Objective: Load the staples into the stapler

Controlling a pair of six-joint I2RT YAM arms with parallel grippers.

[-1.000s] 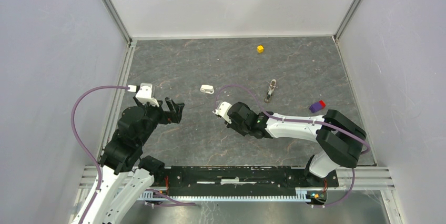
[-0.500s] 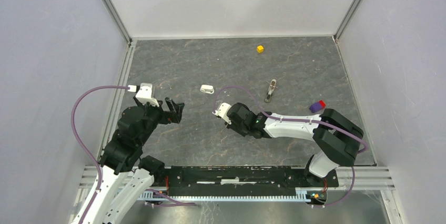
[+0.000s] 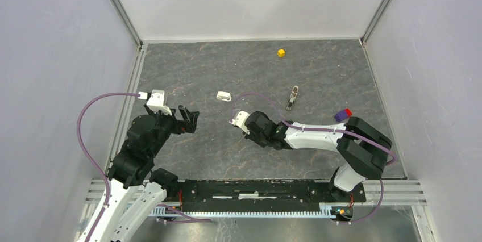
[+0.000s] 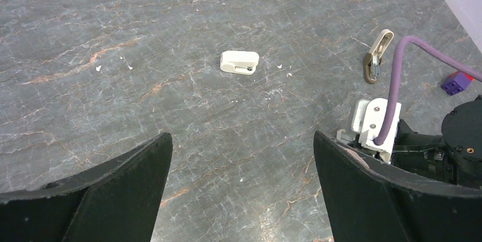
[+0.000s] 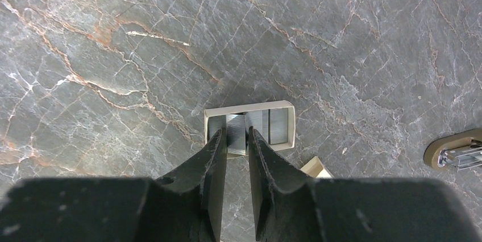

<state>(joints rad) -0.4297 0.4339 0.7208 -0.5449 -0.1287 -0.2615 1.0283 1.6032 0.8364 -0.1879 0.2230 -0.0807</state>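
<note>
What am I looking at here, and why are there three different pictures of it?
You are looking at two robot arms bolted at the near edge of a grey marbled table. Each arm ends in a two-finger gripper. The wide picture comes from a fixed camera above and behind the arms. The other two come from a small camera on each wrist, so the dark shapes at the bottom of those are that arm's own fingers.

On the table lie the stapler, hinged open, a small white plastic piece, a yellow cube and a purple-and-red block.

The left gripper is wide open and holds nothing. The right gripper has its fingers close together, tips down at the staples, a silvery block with a pale rim. I cannot tell whether it has pinched them.
</note>
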